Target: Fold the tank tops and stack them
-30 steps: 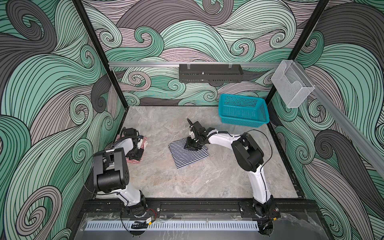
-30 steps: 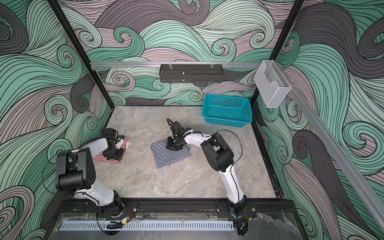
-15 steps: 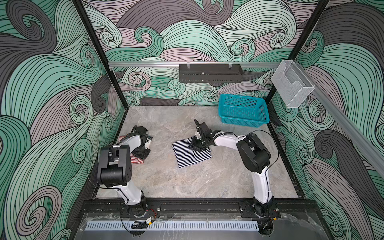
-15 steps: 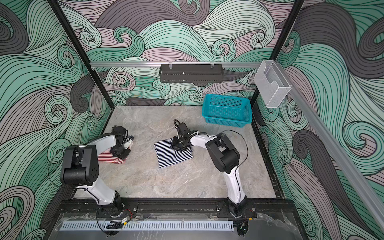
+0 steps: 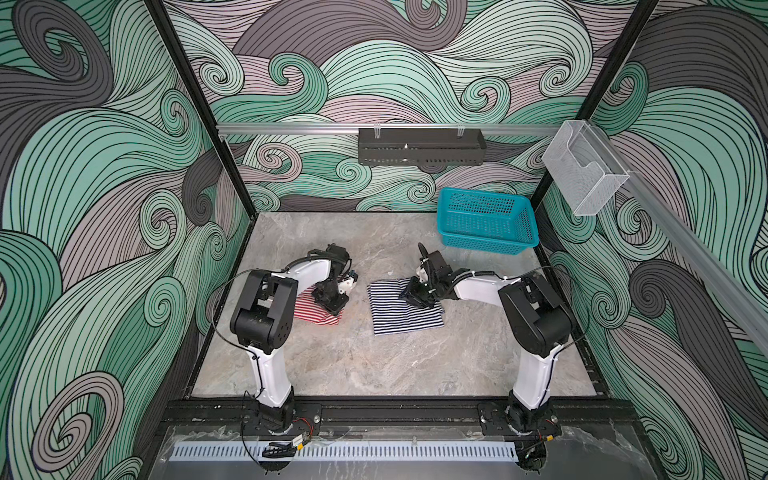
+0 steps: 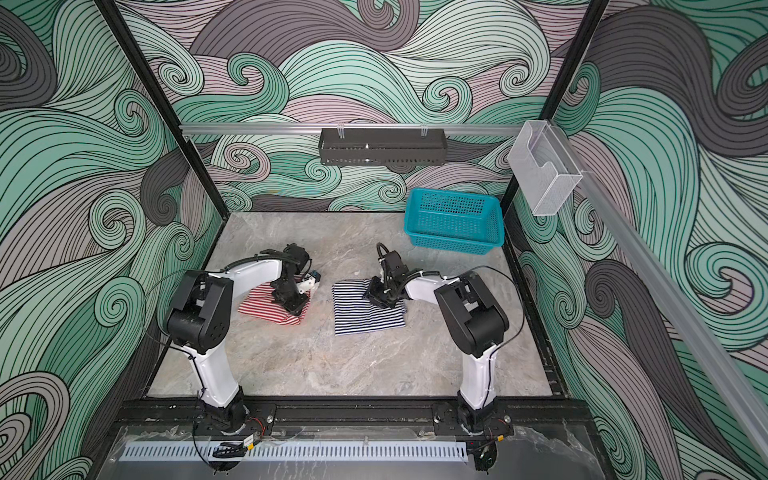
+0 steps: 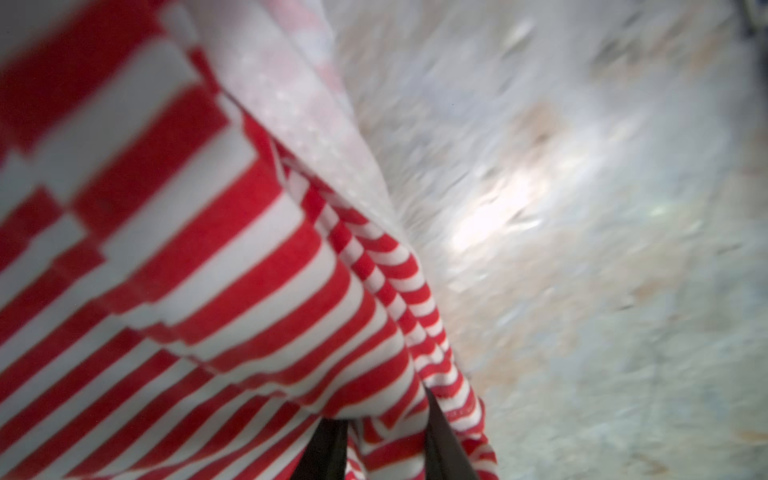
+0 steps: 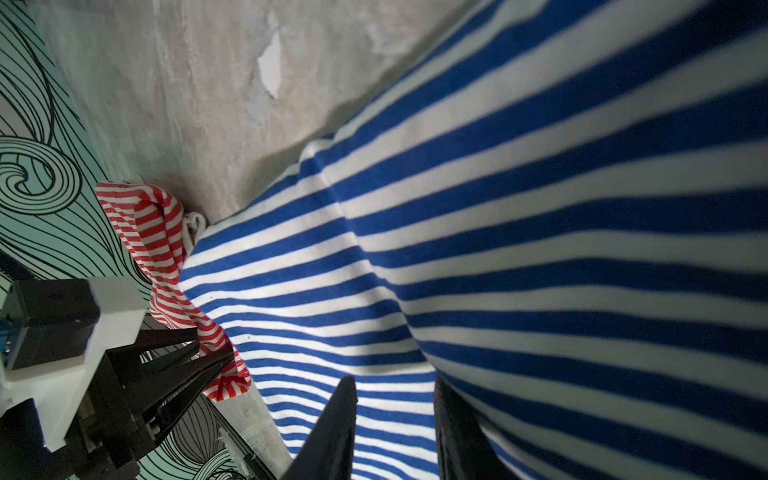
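Note:
The red-and-white tank top (image 5: 309, 311) (image 6: 266, 302) lies bunched on the table left of centre. My left gripper (image 5: 331, 306) (image 6: 293, 306) (image 7: 382, 432) is shut on its right edge, with striped cloth (image 7: 208, 270) pinched between the black fingers. The navy-and-white tank top (image 5: 405, 318) (image 6: 365, 316) lies folded near the middle. My right gripper (image 5: 412, 297) (image 6: 375, 298) (image 8: 395, 399) is shut on its far right part, with a fold of blue-striped cloth (image 8: 498, 249) between the fingers. In the right wrist view the red top (image 8: 153, 232) hangs from the left gripper (image 8: 216, 361).
A teal mesh basket (image 5: 486, 224) (image 6: 453, 226) stands at the back right of the marble table (image 5: 374, 365). A black rack (image 5: 419, 145) hangs on the back wall, and a clear bin (image 5: 582, 166) on the right rail. A narrow strip of table separates the two tops.
My left gripper has closed on the red top and pulled it right, toward the centre. The right gripper has shifted the navy top slightly right.

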Robot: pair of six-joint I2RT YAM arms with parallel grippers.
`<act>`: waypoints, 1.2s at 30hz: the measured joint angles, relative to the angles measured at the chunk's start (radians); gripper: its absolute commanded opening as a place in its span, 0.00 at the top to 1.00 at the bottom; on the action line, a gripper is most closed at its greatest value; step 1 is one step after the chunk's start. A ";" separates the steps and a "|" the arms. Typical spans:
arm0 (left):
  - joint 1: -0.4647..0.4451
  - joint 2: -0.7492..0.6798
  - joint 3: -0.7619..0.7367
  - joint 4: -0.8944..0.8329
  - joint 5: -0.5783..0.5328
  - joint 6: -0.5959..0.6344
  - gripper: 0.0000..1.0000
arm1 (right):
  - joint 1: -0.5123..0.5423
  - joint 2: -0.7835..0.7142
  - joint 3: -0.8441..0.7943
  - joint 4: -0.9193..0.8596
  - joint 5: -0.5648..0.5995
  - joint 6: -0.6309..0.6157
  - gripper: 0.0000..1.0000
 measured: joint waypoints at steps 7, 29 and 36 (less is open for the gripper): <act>-0.109 0.143 0.216 -0.066 0.140 -0.052 0.57 | -0.087 -0.152 -0.177 0.000 0.031 0.008 0.66; -0.209 0.144 0.385 -0.102 0.264 -0.106 0.41 | -0.267 -0.518 -0.282 -0.290 0.082 -0.088 0.46; -0.227 0.089 0.430 -0.097 0.406 -0.095 0.25 | -0.363 -0.646 -0.235 -0.406 0.088 -0.163 0.38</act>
